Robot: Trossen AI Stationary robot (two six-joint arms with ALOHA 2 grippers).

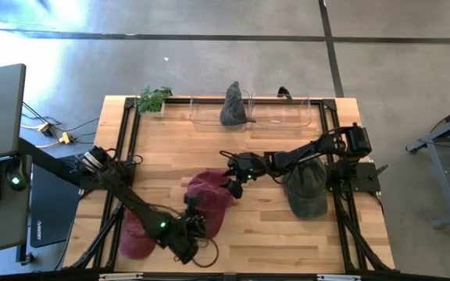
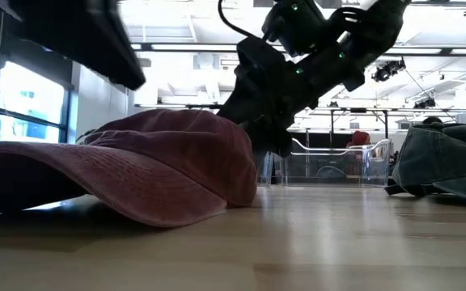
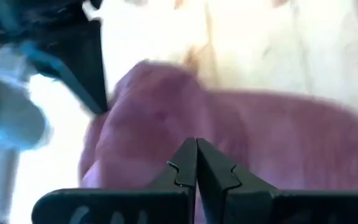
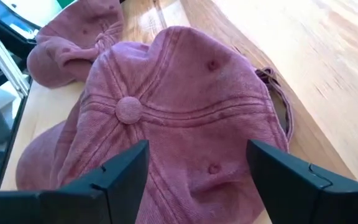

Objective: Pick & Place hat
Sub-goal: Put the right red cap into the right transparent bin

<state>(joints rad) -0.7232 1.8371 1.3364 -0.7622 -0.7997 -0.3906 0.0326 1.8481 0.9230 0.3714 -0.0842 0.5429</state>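
A maroon cap (image 1: 211, 197) lies crown up in the middle of the table, resting on its brim and rim (image 2: 148, 166). My right gripper (image 1: 235, 186) hangs open just above its right side. In the right wrist view (image 4: 197, 148) the fingers stand on either side of the crown below the top button (image 4: 128, 109), touching nothing. My left gripper (image 1: 192, 208) is shut at the cap's left side, and maroon cloth (image 3: 241, 137) fills its wrist view beyond the shut tips (image 3: 196, 148). A second maroon cap (image 1: 135, 239) lies under the left arm. My left gripper's shut fingertips (image 3: 191, 163) point at the left side of the maroon cap from the table's left. The blurred wrist view does not show whether they touch the cloth or pinch any of it.
A grey-green cap (image 1: 307, 189) lies under the right arm near the table's right edge. A clear bin (image 1: 283, 113) along the far edge holds another grey cap (image 1: 235, 105). A small green plant (image 1: 154, 99) stands at the far left corner. Bare wood shows in the near right part.
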